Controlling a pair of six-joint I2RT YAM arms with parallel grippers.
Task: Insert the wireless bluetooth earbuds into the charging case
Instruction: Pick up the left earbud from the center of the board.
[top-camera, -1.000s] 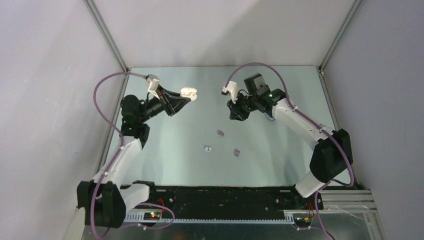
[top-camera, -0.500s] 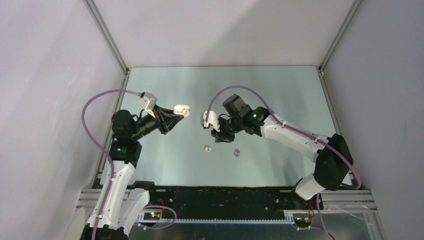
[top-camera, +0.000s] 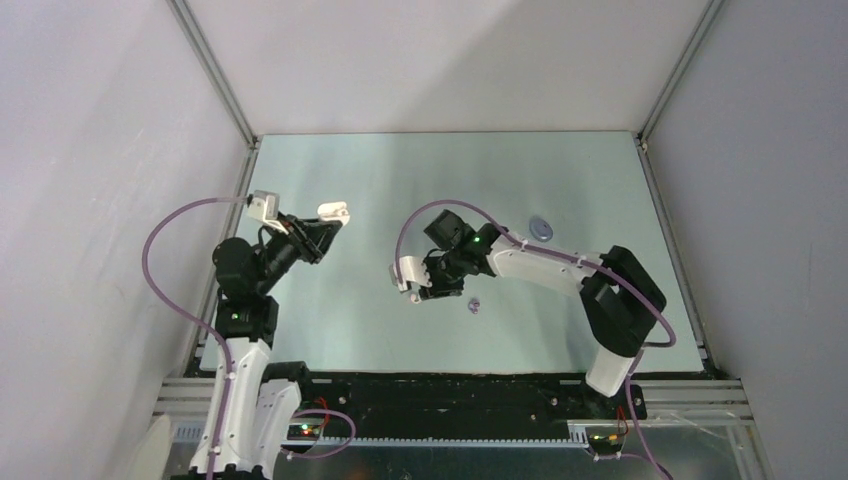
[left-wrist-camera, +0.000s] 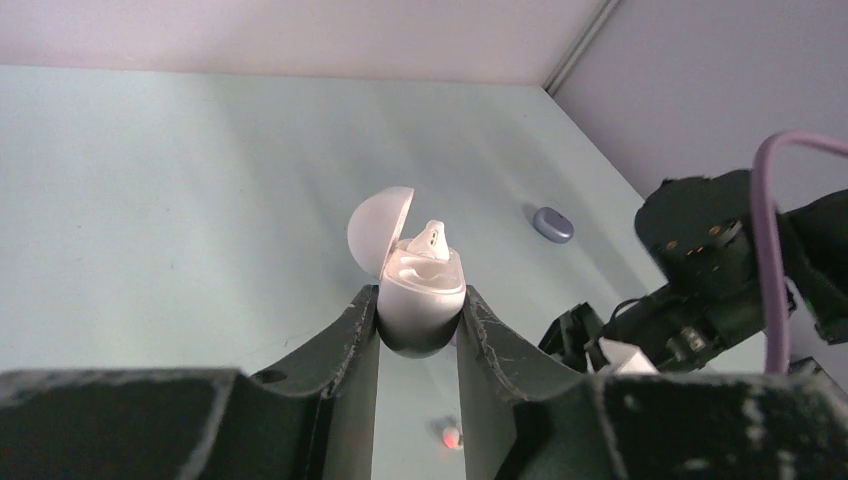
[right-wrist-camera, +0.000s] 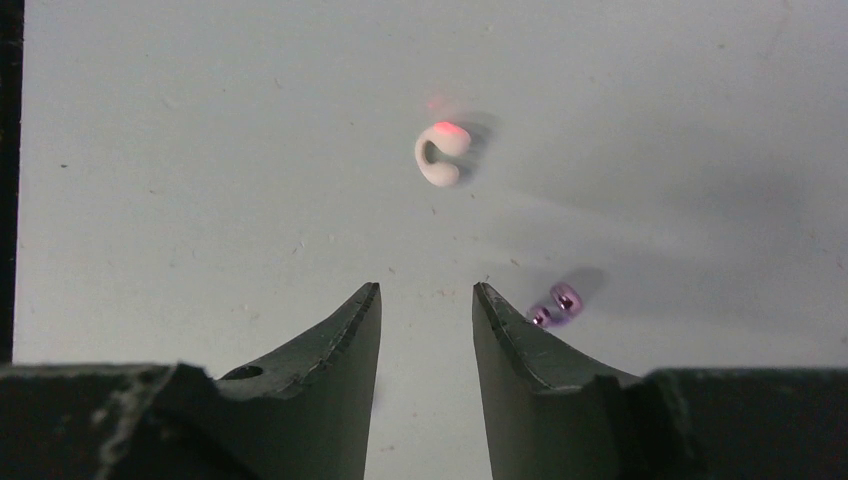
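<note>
My left gripper is shut on the white charging case, which it holds in the air with the lid open. One white earbud sits in the case. In the top view the case is left of centre. A second white earbud, glowing red, lies on the table just ahead of my right gripper, which is open and empty. A purple earbud lies beside its right finger and also shows in the top view.
A closed purple case lies on the table behind the right arm and shows in the left wrist view too. The right arm stretches across the middle of the pale green table. White walls enclose the table.
My left gripper has drawn back left and nearer with the case. The right arm has swung left and nearer over the loose earbuds, its jaws wider, uncovering the purple case.
</note>
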